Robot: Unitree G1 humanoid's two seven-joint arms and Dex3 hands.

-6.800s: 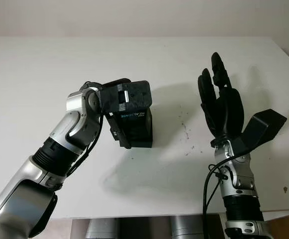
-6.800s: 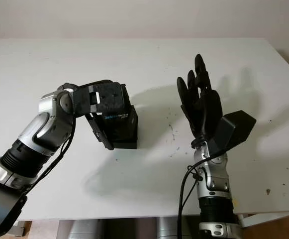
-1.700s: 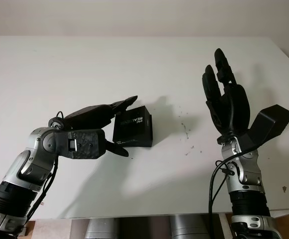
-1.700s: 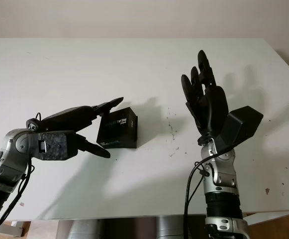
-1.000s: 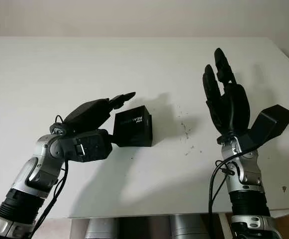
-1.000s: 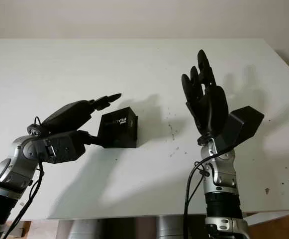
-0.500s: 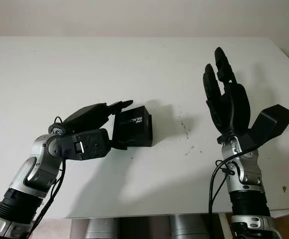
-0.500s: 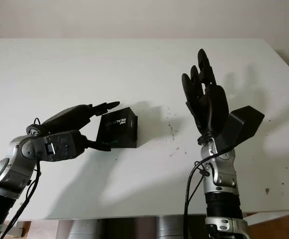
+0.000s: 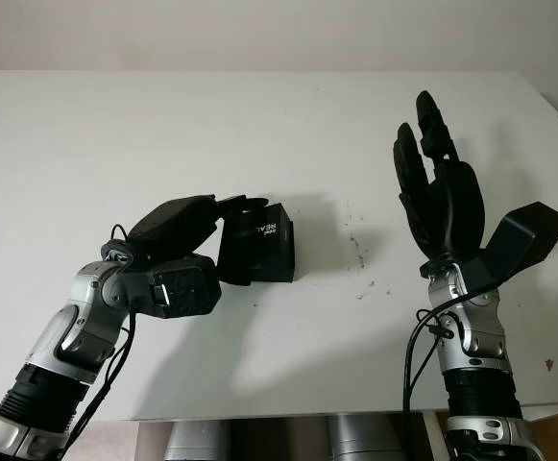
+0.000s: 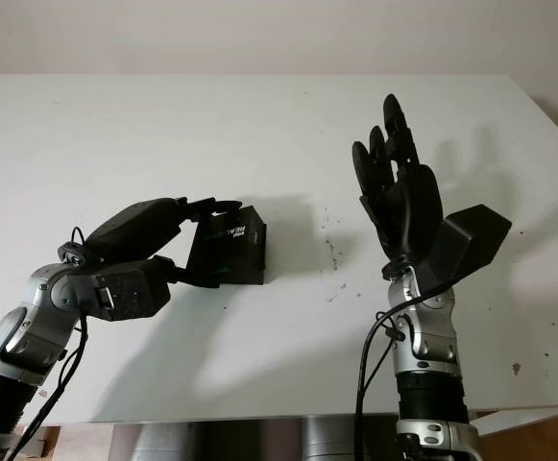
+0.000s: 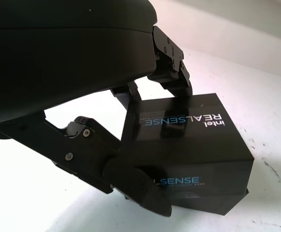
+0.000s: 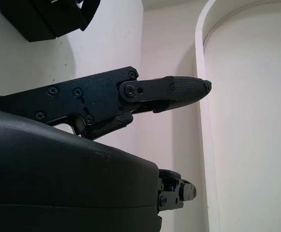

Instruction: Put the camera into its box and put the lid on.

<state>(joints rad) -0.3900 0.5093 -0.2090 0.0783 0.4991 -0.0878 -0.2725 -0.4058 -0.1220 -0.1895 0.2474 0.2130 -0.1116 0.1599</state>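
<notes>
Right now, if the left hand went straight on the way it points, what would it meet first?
The black box: the left hand is already at it, fingers over its top, seemingly touching.

A white table (image 9: 115, 125) is stretching across the scene, with small dark specks (image 9: 360, 254) lying right of centre and near the right edge.

The box (image 11: 188, 154) is black, with white and blue lettering on its lid and side. Both hands, the left hand (image 9: 178, 252) and the right hand (image 9: 439, 197), are black on silver-grey forearms. The bench (image 9: 115, 134) is white, speckled with small dark marks near its right side.
</notes>
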